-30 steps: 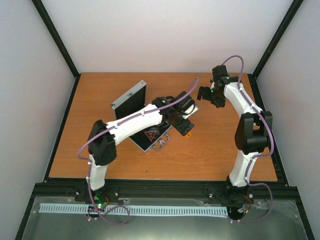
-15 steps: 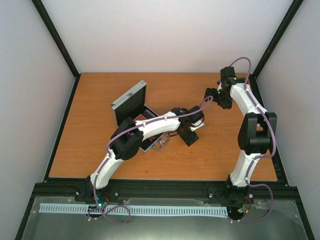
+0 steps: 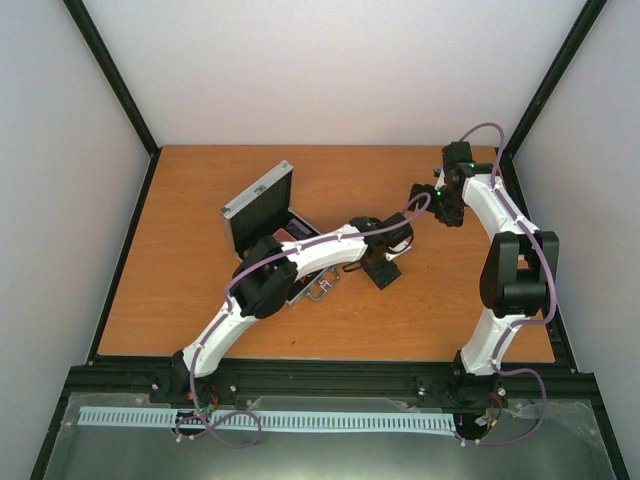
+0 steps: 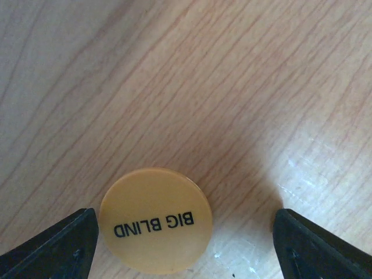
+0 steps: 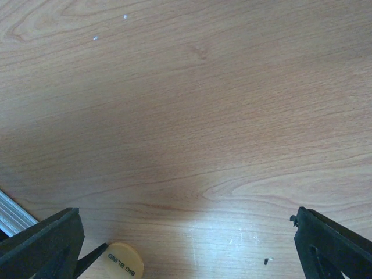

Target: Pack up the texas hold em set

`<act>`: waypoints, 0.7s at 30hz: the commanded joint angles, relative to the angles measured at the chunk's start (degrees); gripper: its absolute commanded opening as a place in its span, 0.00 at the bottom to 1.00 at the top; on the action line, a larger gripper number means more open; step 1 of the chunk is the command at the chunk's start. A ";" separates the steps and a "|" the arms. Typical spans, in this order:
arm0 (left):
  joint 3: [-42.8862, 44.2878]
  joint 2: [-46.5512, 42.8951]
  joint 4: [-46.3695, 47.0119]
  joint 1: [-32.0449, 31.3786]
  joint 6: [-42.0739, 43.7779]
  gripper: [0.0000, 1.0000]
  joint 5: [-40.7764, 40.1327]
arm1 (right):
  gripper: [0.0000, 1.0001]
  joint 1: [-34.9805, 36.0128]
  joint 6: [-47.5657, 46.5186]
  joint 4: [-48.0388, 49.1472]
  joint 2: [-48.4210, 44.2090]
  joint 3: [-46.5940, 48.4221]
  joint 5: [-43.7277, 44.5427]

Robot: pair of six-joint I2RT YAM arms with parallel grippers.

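A: Left fingers (image 4: pixel 52 247)?
B: Spread wide, nothing gripped. Orange BIG BLIND disc (image 4: pixel 155 221) is seen flat on the desk (image 4: pixel 232 87) between them.
A: Right fingers (image 5: pixel 40 244)?
B: Held wide, empty. Silver case (image 3: pixel 258 203) is seen open, left of desk centre.

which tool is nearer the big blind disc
Left. The left tool hangs over the BIG BLIND disc, which lies on the table between its open jaws. The right tool is off to one side, open, the disc at its view's bottom edge.
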 commanded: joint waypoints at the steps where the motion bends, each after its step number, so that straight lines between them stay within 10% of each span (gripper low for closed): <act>1: 3.78 2.29 -1.77 -0.43 0.01 0.85 -0.97 | 1.00 -0.63 -0.98 0.68 -2.06 -1.10 -1.27; 21: 2.11 2.48 -5.03 2.31 -0.67 0.87 2.06 | 1.00 -0.72 -1.57 -0.07 -4.37 -5.21 -2.07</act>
